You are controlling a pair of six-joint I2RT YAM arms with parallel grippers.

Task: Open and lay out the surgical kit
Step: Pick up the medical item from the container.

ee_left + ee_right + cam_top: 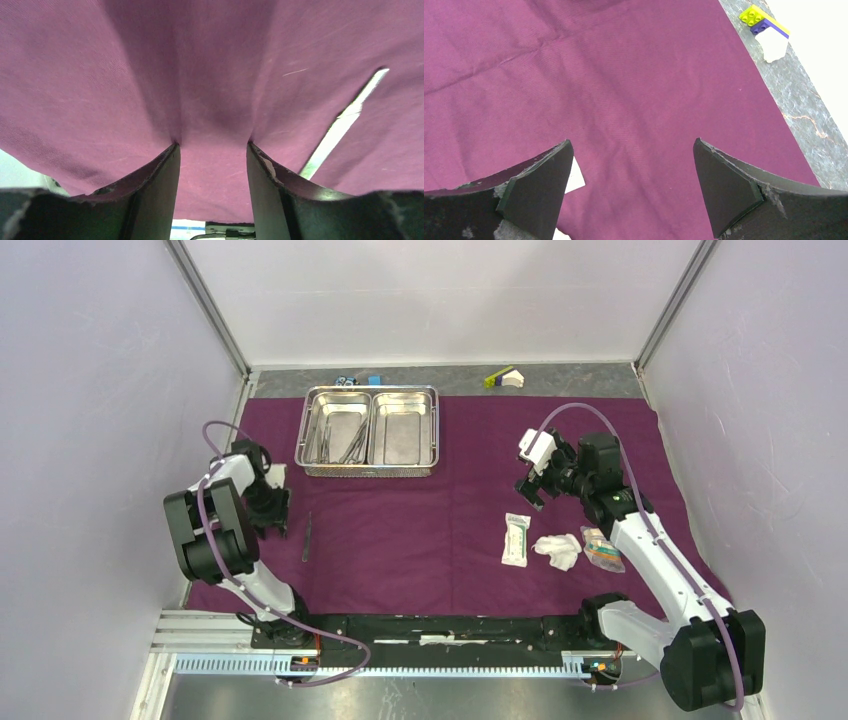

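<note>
**Kit laid out on the cloth, both jaws empty**

From the top view: large dark purple cloth (450, 490) spread flat over the table. At its far side, the steel tray (437, 430), with ring-handled forceps (345, 440) in its left compartment. Slim scalpel (307, 537) flat on the cloth at the near left, just beside the left gripper (275, 515), on its right side and outside the jaws. Right gripper (532, 485) held above the right half of the cloth, well apart from the tray. Nearer the bases, in a row: white packet (516, 539), white gauze (558, 551), small clear packet (601, 549), none of them between those jaws. Past the far edge of the cloth: small blue block (373, 380) and yellow-green and white piece (503, 377).

From the left wrist: left gripper (212, 145) parted about halfway, tips down at the cloth (150, 75), only bare fabric in the gap, nothing gripped. Scalpel (340, 127) off to the right, outside the finger on that side and apart from it.

From the right wrist: right gripper (633, 142) spread wide over flat cloth (624, 75), nothing held. A white corner (575, 177) just beside the finger at the view's left; cannot tell which item. Yellow-green and white piece (766, 30) at upper right, off the cloth.
</note>
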